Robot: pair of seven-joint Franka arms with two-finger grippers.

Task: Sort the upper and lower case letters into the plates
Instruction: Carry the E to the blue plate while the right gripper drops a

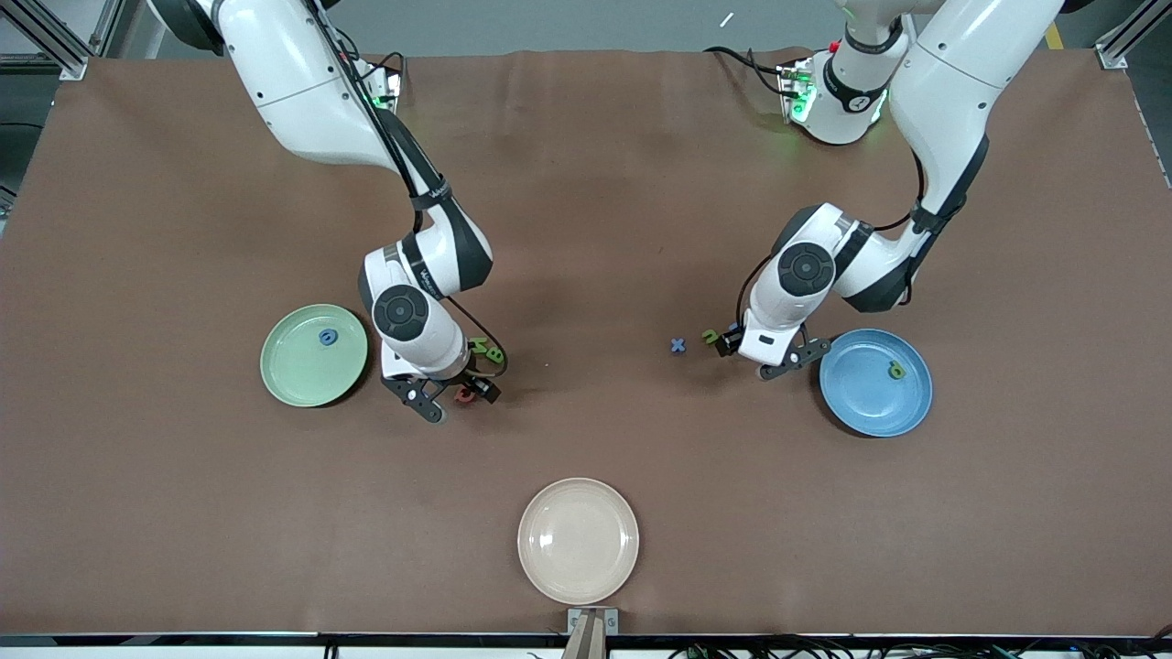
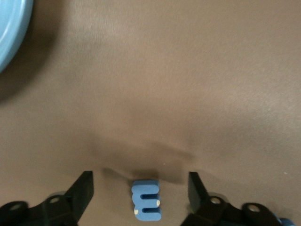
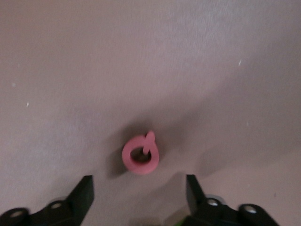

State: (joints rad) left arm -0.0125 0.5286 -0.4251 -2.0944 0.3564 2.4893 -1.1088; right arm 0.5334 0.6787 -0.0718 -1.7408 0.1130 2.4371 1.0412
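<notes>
Two grippers are seen lowered to a brown table (image 1: 586, 183), most of it bare in the upper frame. The right gripper (image 1: 455, 400), at centre-left of the front view, is spread around a pinkish-red letter (image 3: 140, 155) without touching it. Green letters (image 1: 487, 349) lie just beside it, and the pale green plate (image 1: 298, 375) holding a blue letter (image 1: 326, 338) is near. At centre-right, the left gripper (image 2: 140, 189) is spread around a blue m (image 2: 146, 207), apparently untouched. A blue cross-shaped letter (image 1: 678, 345) and a green one (image 1: 710, 337) lie beside it; the blue plate (image 1: 861, 403) carries a green letter (image 1: 896, 370). A cream plate (image 1: 578, 540) is set at lower centre.
</notes>
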